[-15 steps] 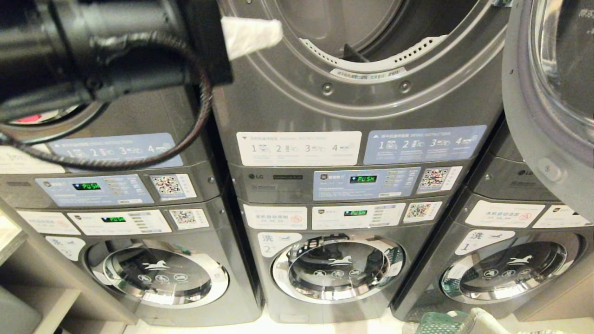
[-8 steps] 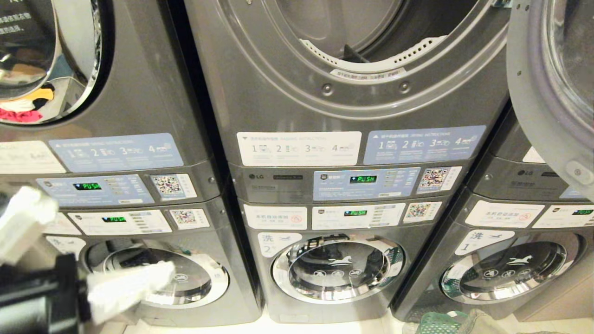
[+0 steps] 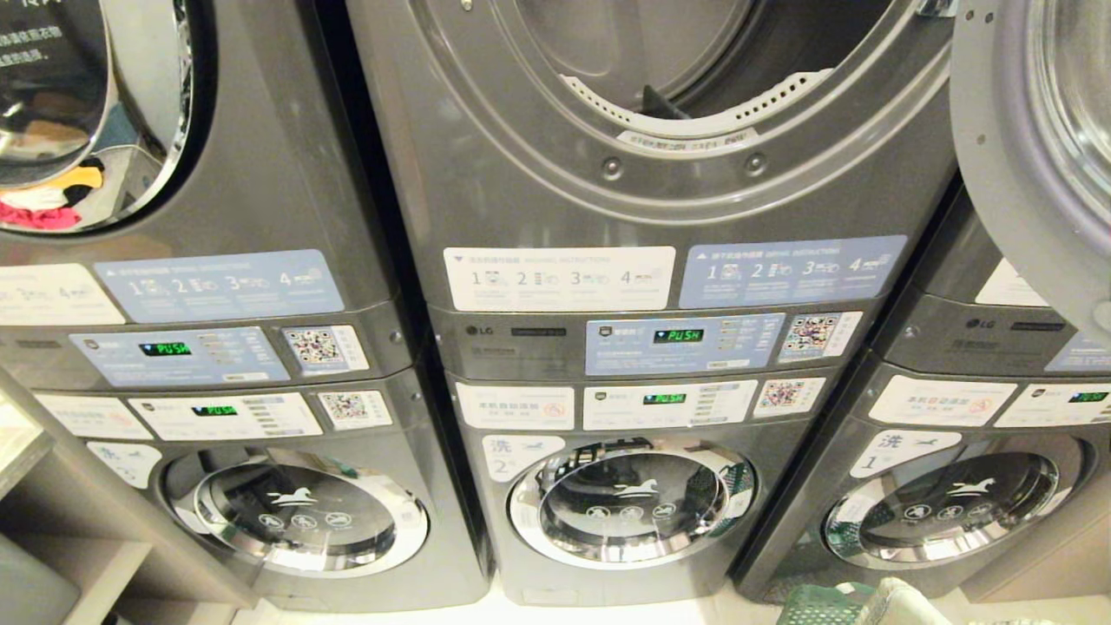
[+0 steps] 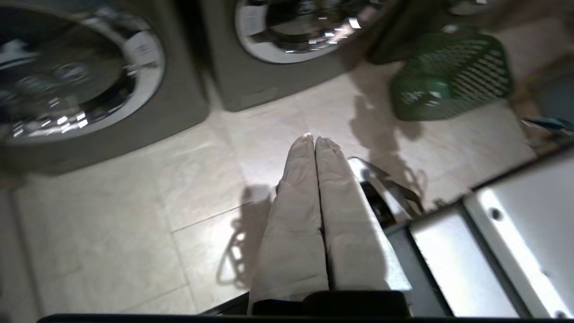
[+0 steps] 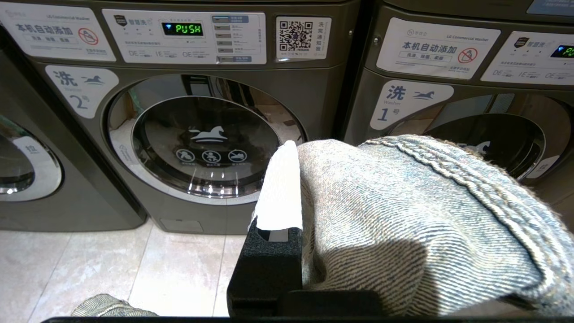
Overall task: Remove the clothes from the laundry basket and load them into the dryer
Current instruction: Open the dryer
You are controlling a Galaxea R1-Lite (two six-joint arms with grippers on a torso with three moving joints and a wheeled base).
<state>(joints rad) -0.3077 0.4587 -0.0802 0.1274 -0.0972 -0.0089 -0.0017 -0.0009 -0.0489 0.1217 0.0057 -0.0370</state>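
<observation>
Grey denim garment [image 5: 417, 224] lay draped over my right gripper [image 5: 287, 188], clenched on it before washer number 2 [image 5: 206, 148], while my left gripper [image 4: 315, 141], fingers pressed together and empty, hung above the pale floor tiles [image 4: 134, 215] near the green laundry basket [image 4: 450, 76], dryer opening [image 3: 686, 61] overhead.

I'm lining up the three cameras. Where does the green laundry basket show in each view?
Head view: green laundry basket, bottom edge, right of centre.
Left wrist view: basket, upper right, on the floor.
Right wrist view: not visible; grey cloth fills that side.
Shared landmark: the middle washer door.
</observation>
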